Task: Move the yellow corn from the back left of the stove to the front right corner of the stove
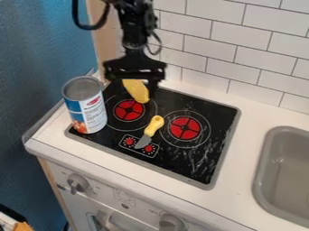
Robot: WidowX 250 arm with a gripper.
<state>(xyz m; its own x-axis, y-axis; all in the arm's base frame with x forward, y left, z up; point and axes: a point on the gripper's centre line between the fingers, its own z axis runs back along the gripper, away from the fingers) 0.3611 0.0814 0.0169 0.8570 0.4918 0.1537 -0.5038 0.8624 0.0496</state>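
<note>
Yellow elongated smooth piece sits right below/at the black two-finger pincer, over the back left part of the black glass-look cooktop. Long axis runs diagonally in view: upper end to the left under the pincer, rounded lower end down and to the right, at the upper part of the left red burner disc.

Small knife with yellow handle and grey blade lies on the cooktop between the left burner and the right red burner disc. Handle points up and slightly right, blade down-left across the printed control panel with red dials.

Metal can with blue and white label stands upright at the cooktop's left side, label toward the camera, bare grey end up.

Hard to make out: pincer is dark on dark, so can't tell if it's wide or narrow, or if it grips the yellow piece or is just in front of it. Top end of the piece meets the pincer's outline, so its full length is unclear. Grey sink basin is cut off at the right edge. Oven front with grey knobs is cut off at the bottom.

Arm enters from the top edge, left of centre, and hangs near vertical in front of the white tile wall. Pincer points down, its wide body lying crosswise. White surface surrounds the cooktop.
</note>
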